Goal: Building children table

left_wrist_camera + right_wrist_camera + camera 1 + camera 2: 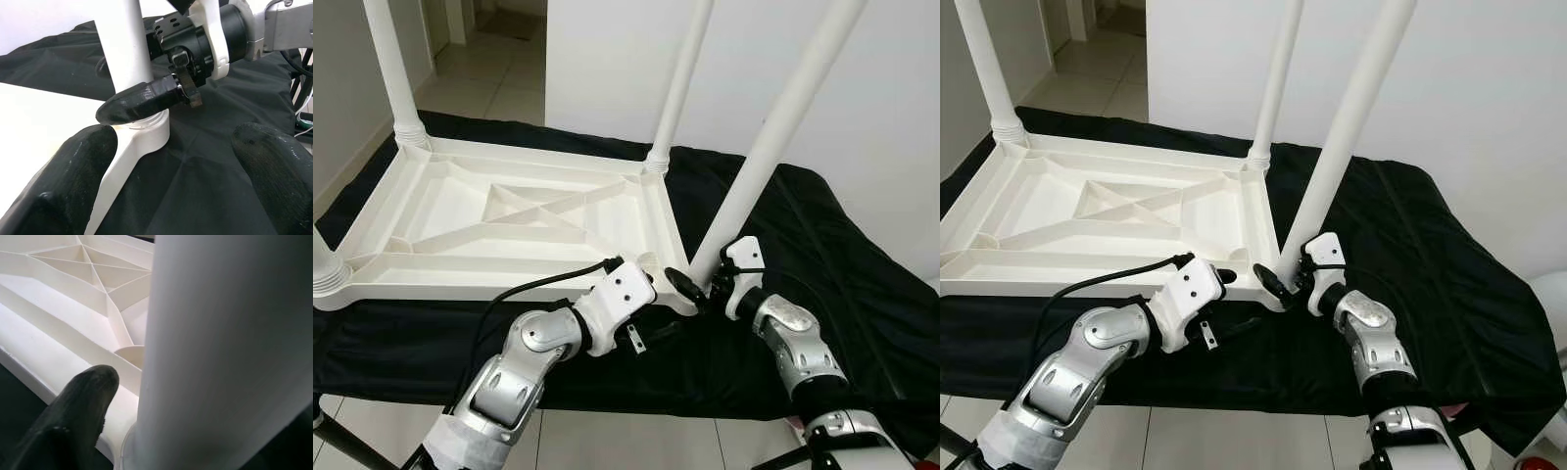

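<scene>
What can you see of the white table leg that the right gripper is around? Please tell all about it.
The table leg is a smooth white round tube, plastic by its look. It leans, with its foot in the near right corner socket of the upturned tabletop, which lies on a black cloth. The right gripper is open around it just above the socket; the left gripper waits open beside it.
</scene>
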Robot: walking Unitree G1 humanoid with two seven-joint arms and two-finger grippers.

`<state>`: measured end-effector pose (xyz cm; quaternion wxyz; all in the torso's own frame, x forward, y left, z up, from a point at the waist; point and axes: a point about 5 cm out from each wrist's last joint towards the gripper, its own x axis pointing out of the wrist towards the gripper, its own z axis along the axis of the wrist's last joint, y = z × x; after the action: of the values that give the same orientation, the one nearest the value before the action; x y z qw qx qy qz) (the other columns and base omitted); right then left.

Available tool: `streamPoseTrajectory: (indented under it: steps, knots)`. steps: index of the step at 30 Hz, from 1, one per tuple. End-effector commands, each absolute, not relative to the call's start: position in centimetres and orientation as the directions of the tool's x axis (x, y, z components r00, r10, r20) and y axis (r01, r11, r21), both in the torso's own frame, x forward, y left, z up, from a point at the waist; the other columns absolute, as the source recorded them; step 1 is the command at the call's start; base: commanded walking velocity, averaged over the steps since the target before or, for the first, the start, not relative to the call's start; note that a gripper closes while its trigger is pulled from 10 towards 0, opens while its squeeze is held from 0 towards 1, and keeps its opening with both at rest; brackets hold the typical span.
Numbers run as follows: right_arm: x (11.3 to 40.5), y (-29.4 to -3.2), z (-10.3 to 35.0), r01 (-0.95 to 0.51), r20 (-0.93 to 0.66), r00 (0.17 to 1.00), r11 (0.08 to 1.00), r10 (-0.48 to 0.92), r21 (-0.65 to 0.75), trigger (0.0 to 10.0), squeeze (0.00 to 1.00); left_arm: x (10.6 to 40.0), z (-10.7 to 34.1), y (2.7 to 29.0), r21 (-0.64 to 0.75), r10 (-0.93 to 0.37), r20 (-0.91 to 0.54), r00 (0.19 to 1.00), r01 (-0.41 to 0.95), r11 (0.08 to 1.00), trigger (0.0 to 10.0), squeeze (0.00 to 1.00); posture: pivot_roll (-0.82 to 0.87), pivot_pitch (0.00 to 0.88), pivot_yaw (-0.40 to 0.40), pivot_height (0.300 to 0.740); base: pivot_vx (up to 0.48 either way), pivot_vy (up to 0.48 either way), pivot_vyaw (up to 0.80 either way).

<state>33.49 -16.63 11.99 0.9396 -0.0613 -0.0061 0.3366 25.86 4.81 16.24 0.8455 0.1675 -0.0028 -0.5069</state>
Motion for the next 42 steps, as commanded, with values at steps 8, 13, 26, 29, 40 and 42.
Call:
streamPoseTrajectory:
  steps: [8, 13, 26, 29, 40, 42]
  knots:
    - [33.3, -16.2, 10.3, -0.699, -0.099, 0.715, 0.712, 0.692, -0.068, 0.0, 0.00, 25.8, 16.5, 4.3, 0.294, -0.861, -0.160, 0.483, 0.856, 0.426, 10.0, 0.00, 0.03, 0.000, -0.136, 0.740, 0.000, 0.000, 0.00]
    - [33.0, -16.4, 9.8, -0.703, -0.101, 0.710, 0.710, 0.697, -0.041, 0.0, 0.00, 25.9, 16.6, 4.1, 0.294, -0.863, -0.158, 0.479, 0.857, 0.422, 10.0, 0.00, 0.02, 0.000, -0.132, 0.740, 0.000, 0.000, 0.00]
    - [31.9, -15.6, 8.6, -0.594, -0.102, 0.796, 0.803, 0.596, 0.059, 10.0, 0.00, 25.8, 16.5, 3.6, 0.293, -0.873, -0.155, 0.463, 0.865, 0.407, 10.0, 0.00, 0.01, 0.000, -0.143, 0.740, 0.000, 0.000, 0.00]
    - [31.9, -15.4, 8.7, -0.502, -0.102, 0.857, 0.863, 0.504, 0.050, 10.0, 0.00, 25.7, 16.4, 3.6, 0.292, -0.873, -0.156, 0.462, 0.866, 0.406, 10.0, 0.00, 0.01, 0.000, -0.145, 0.740, 0.000, 0.000, 0.00]
    - [30.9, -14.9, 9.5, -0.126, -0.094, 0.986, 0.987, 0.136, 0.100, 10.0, 0.00, 25.4, 16.2, 3.5, 0.287, -0.875, -0.161, 0.457, 0.870, 0.401, 10.0, 0.00, 0.01, 0.000, -0.152, 0.740, 0.000, 0.000, 0.00]
    - [30.4, -14.9, 9.6, -0.015, -0.107, 0.994, 0.993, 0.027, 0.115, 10.0, 0.00, 25.4, 16.1, 3.5, 0.286, -0.875, -0.162, 0.455, 0.871, 0.400, 10.0, 0.00, 0.01, 0.000, -0.153, 0.740, 0.000, 0.000, 0.00]
